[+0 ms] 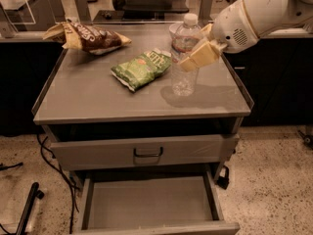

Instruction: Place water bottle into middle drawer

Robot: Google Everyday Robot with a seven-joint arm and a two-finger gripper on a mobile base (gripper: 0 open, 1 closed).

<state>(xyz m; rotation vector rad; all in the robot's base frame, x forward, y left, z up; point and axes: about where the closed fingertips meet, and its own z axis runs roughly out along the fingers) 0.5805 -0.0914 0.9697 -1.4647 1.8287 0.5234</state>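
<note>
I am looking down at a grey cabinet top (98, 94). The water bottle (184, 80) stands upright at its right side, at about 3 o'clock from a green chip bag (142, 68). A brown chip bag (90, 35) lies well apart at 10 o'clock. My gripper (186, 58) reaches in from 2 o'clock, and its tan fingers (198, 58) appear clamped around the bottle's middle. I cannot tell whether the base has left the surface. The middle drawer (146, 203) is pulled open at 6 o'clock, below a closed drawer front (98, 153). To do this well, I judge I should lift straight up and swing toward 6 o'clock past the cabinet's front lip. I would then lower the bottle to the drawer floor before releasing.
</note>
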